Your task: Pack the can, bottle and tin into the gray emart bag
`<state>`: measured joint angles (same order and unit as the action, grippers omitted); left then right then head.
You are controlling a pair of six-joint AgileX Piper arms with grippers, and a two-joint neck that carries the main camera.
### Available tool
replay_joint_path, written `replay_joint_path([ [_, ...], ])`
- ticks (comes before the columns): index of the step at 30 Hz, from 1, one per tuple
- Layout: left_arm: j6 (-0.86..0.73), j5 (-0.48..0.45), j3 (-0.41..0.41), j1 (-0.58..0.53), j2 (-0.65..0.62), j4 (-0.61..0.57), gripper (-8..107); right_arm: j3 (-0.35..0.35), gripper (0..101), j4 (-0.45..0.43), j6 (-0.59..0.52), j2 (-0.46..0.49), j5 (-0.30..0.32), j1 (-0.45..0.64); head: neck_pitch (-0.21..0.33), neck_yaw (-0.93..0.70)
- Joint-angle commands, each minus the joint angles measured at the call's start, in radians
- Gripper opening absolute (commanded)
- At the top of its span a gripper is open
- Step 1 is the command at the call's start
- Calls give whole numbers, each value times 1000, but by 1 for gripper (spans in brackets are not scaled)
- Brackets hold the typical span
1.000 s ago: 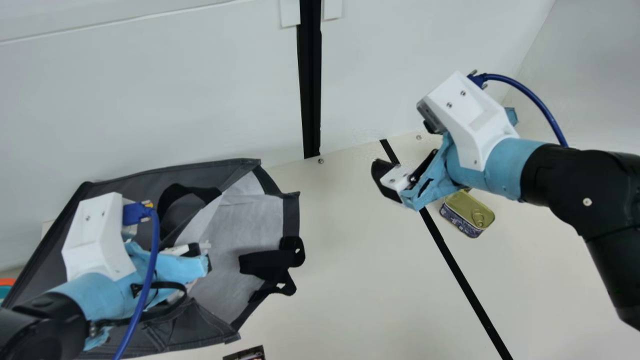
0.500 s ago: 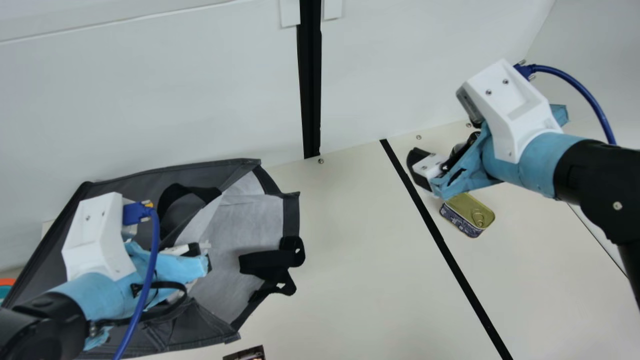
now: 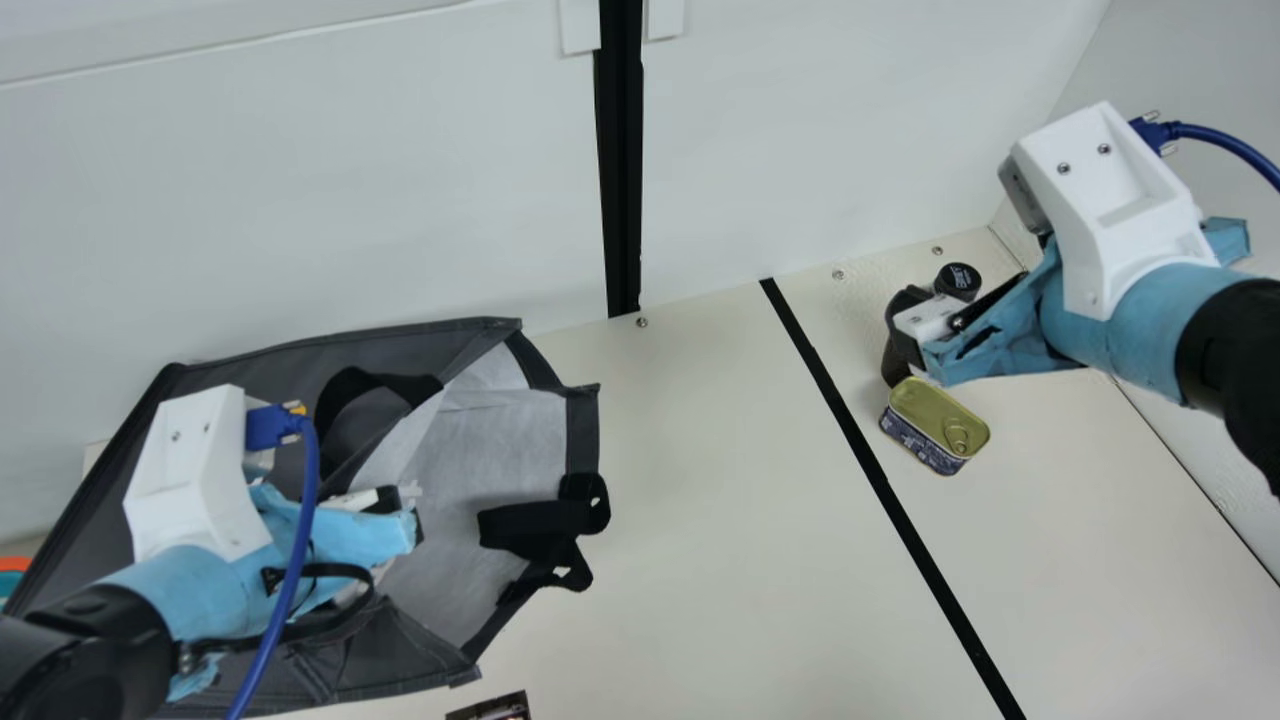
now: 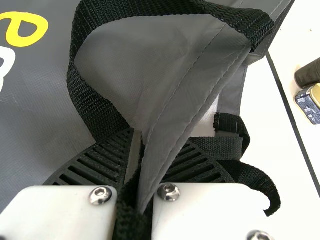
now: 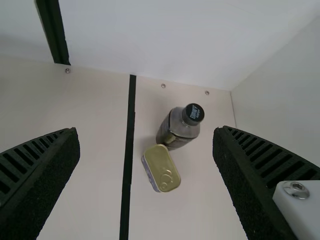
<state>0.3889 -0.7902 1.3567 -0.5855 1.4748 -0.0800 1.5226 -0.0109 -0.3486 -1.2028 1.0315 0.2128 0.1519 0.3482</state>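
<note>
At the main view's left, my left gripper (image 3: 405,515) is over the gray bag (image 3: 480,435), which lies spread with its pale lining showing. In the left wrist view my left gripper (image 4: 142,150) is shut on the bag's edge (image 4: 187,105). At the right, my right gripper (image 3: 925,315) hangs above a dark bottle (image 3: 958,281) and partly hides it. Beside the bottle lies the gold-lidded tin (image 3: 938,420). In the right wrist view my right gripper (image 5: 147,165) is wide open, with the upright bottle (image 5: 180,126) and the tin (image 5: 161,169) beyond its fingers.
A black strip (image 3: 900,520) runs across the table between bag and tin. White walls (image 3: 780,130) stand behind and at the right. A small dark printed object (image 3: 492,706) is at the front edge, an orange and teal thing (image 3: 14,572) at the far left.
My right arm has moved to the right, away from the bag, uncovering the bottle's cap and more of the tin. My left arm and the bag have stayed still.
</note>
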Motion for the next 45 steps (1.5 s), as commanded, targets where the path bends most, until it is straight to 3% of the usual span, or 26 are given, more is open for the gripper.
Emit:
replay_joint_path([
  [1,0,0,0,0,0,0,10,5,91,-23,22,3,16,0,23,1],
  [22,0,0,0,0,0,0,10,61,91,-145,126,71,188,-36,23,1],
  [31,0,0,0,0,0,0,10,1,91,-149,140,122,188,-31,23,1],
  [45,0,0,0,0,0,0,10,-60,91,-79,103,186,188,40,23,1],
])
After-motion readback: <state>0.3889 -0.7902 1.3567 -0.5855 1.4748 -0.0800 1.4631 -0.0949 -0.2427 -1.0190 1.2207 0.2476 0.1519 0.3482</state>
